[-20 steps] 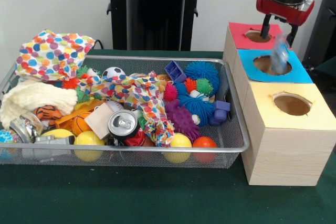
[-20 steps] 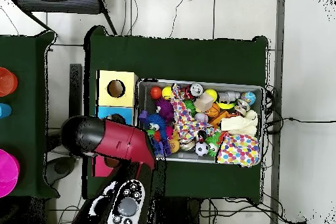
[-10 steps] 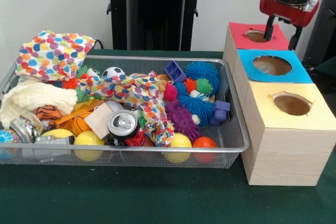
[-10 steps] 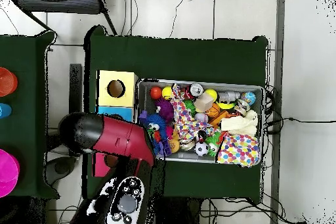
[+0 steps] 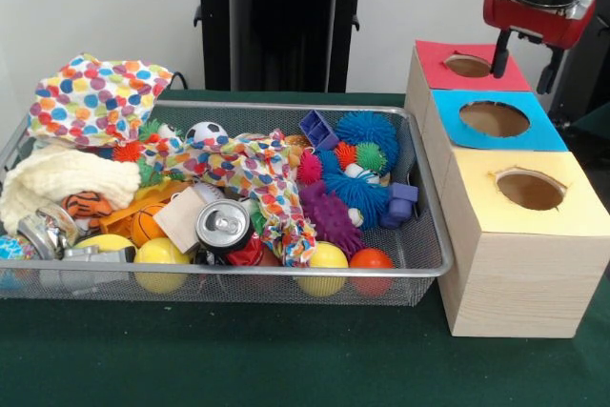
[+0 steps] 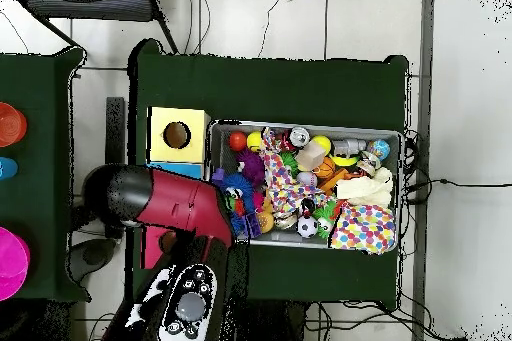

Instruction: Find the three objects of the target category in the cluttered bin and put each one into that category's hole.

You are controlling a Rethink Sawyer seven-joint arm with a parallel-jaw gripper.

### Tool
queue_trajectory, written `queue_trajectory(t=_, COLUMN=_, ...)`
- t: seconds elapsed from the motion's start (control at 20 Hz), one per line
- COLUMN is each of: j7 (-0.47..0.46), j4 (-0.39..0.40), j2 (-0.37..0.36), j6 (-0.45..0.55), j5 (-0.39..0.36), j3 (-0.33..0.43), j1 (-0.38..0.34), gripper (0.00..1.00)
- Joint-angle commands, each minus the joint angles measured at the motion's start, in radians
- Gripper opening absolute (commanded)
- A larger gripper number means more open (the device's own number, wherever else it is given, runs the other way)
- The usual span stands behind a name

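The bin (image 5: 286, 108) is a silver wire-mesh basket on the green table, full of balls, spiky toys, cloths, blocks and a drink can (image 5: 224, 226). It also shows in the overhead view (image 6: 305, 126). Three pale wooden boxes stand in a row to its right. The hole (image 5: 467, 66) is in the red top of the farthest box. My gripper (image 5: 522, 66) hangs open and empty above the red and blue tops, just right of the hole. In the overhead view my red arm (image 6: 180, 207) hides the gripper and parts of the red box and the blue box.
The blue-topped box's hole (image 5: 494, 119) and the yellow-topped box's hole (image 5: 530, 190) lie nearer the camera. The yellow box also shows in the overhead view (image 6: 178, 135). The black pedestal (image 5: 281, 21) stands behind the bin. A side table holds coloured cups (image 6: 10, 262).
One second ago a blurred pale blue thing was between my fingers over the blue box's hole; it is gone now. My gripper has shifted right in the front view.
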Motion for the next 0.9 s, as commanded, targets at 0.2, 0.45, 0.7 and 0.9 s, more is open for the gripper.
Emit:
queue_trajectory(t=0.2, j7=0.157, j4=0.027, j2=-0.033, j6=0.07, j5=-0.069, j3=0.009, j1=0.004, gripper=1.0)
queue_trajectory(t=0.45, j7=-0.001, j4=0.064, j2=-0.112, j6=0.025, j5=-0.16, j3=-0.039, j1=-0.076, gripper=1.0)
queue_trajectory(t=0.7, j7=-0.109, j4=0.121, j2=-0.148, j6=-0.134, j5=-0.221, j3=0.026, j1=-0.194, gripper=1.0)
queue_trajectory(t=0.9, j7=-0.144, j4=0.154, j2=-0.16, j6=-0.234, j5=-0.272, j3=0.089, j1=-0.278, gripper=1.0)
